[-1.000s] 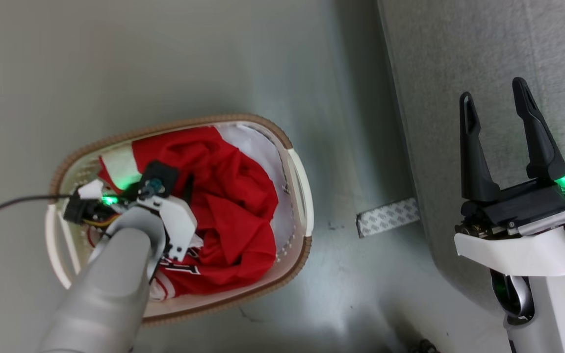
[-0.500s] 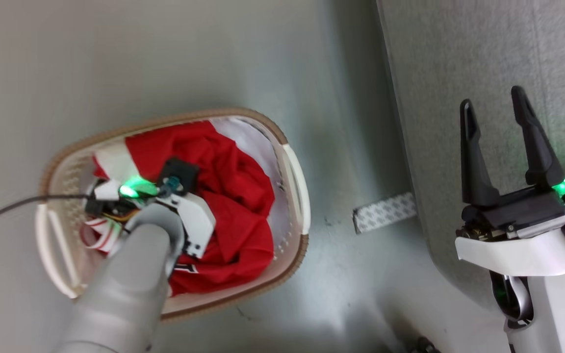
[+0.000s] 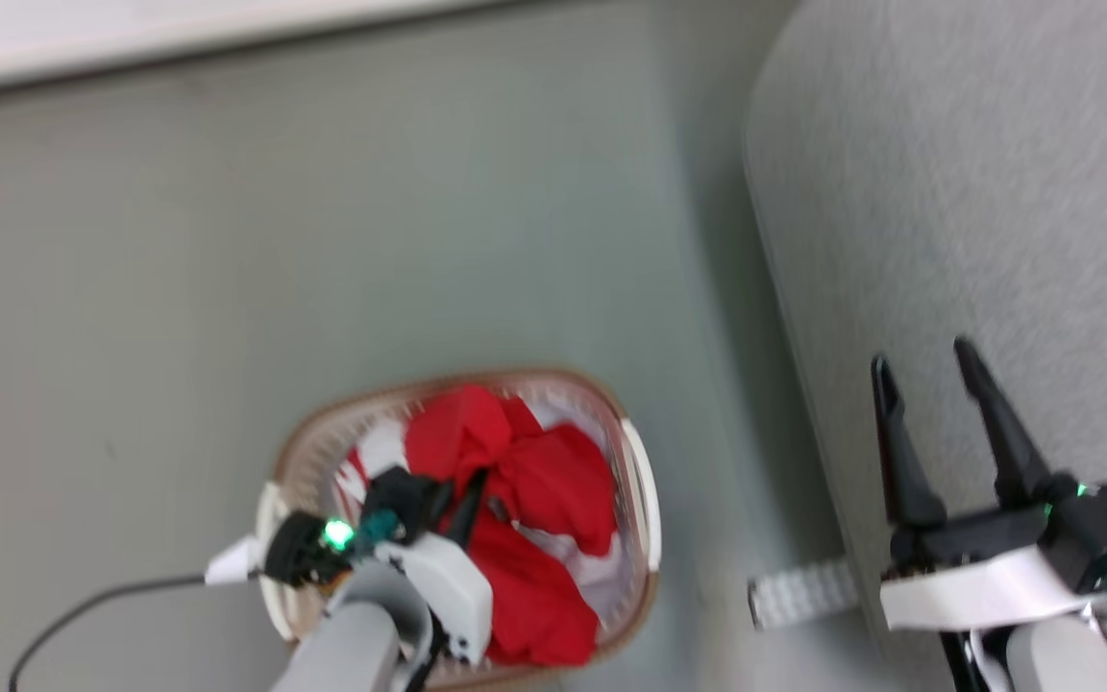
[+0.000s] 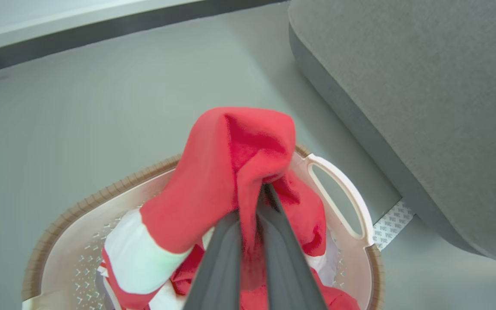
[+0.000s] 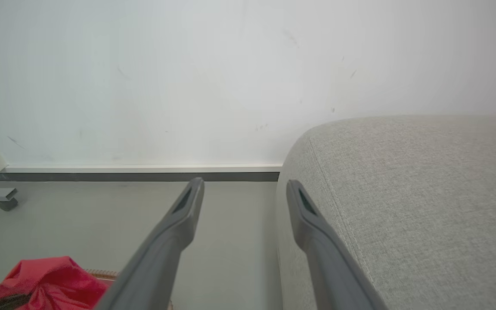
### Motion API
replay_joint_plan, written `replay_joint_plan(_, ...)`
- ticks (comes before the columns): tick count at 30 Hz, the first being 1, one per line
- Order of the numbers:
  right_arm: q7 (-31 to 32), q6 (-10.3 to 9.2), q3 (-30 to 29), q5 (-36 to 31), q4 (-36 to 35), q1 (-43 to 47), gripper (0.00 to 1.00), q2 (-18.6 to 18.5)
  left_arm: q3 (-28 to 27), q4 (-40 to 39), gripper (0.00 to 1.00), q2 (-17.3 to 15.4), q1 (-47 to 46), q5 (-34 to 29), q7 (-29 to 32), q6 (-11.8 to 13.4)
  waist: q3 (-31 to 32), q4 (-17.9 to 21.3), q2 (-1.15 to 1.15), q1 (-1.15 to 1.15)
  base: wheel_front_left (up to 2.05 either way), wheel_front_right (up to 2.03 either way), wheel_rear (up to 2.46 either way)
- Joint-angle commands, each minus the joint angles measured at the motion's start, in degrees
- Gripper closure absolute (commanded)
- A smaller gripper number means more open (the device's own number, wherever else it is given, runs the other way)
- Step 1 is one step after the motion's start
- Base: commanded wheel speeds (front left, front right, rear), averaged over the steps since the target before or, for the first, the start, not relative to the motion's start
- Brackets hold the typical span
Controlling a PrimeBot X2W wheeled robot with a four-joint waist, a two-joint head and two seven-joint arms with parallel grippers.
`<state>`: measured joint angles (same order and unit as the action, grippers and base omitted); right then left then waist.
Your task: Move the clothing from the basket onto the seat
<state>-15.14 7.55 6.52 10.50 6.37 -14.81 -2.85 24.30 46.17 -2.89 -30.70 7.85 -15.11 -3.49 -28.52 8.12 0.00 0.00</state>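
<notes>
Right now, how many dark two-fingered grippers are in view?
2. The left gripper, above the oval cream-white plastic basket, is shut on the bright red fabric clothing; the right gripper stands open by the edge of the grey fabric seat.

- We see the red garment (image 4: 226,172), soft fabric with white panels and striped trim, bunched in the basket. One red fold stands above the rim, pinched between our left gripper's (image 4: 260,191) closed fingers.
- The oval cream-white laundry basket (image 4: 101,197) has perforated sides, a brown woven-look rim and white side handles. It stands upright on the grey floor (image 4: 101,107), near the seat.
- The grey fabric sofa cushion (image 4: 424,94), large with a rounded edge, lies to the right of the basket.
</notes>
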Motion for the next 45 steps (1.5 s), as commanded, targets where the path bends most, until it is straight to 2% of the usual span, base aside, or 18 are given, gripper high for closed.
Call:
replay_joint_plan(1,0.0,-0.12,-0.3,-0.1,0.4,1.3,0.0,-0.1,0.1,-0.6,1.0,0.0,1.1,0.2,-0.1,0.2,9.3,-3.6,0.0,0.0,0.0,0.0,0.0)
replay_joint_plan(6,0.0,-0.12,-0.8,-0.5,2.1,5.8,0.0,-0.1,0.8,-7.9,1.0,-0.1,6.2,3.0,1.2,0.9,16.0,-4.7,0.0,0.0,0.0,0.0,0.0)
replay_joint_plan(14,0.0,-0.12,-1.2,-1.5,3.4,11.4,0.0,-0.1,0.7,-23.8,1.0,-1.5,13.4,6.0,7.4,1.7,23.5,-4.7,0.0,0.0,0.0,0.0,0.0)
replay_joint_plan(23,0.0,-0.12,1.5,-3.1,2.4,14.8,0.0,-0.1,-0.4,-42.4,1.0,-4.2,18.9,8.3,15.7,3.3,28.2,-3.7,0.0,0.0,0.0,0.0,0.0)
replay_joint_plan(26,0.0,-0.13,5.3,-1.9,1.3,14.5,0.0,-1.3,-0.1,-47.0,1.0,-4.9,19.5,8.8,18.0,3.4,28.4,-3.6,0.0,0.0,0.0,0.0,0.0)
replay_joint_plan(32,0.0,-0.12,18.8,2.2,1.0,10.2,0.0,-8.4,1.2,-53.2,1.0,-5.2,19.5,9.1,21.4,3.2,29.0,-4.0,0.0,0.0,0.0,0.0,0.0)
replay_joint_plan(37,0.0,-0.13,29.1,5.7,2.6,3.1,0.0,-14.0,2.6,-55.2,1.0,-5.0,19.0,9.3,22.8,2.7,29.5,-4.6,0.0,0.0,0.0,0.0,0.0)
replay_joint_plan(45,2.3,-0.13,43.3,13.1,7.3,-9.7,0.0,-18.5,5.4,-56.3,1.0,-4.0,17.5,9.4,24.0,1.6,29.8,-6.4,0.0,0.0,0.0,0.0,0.0)
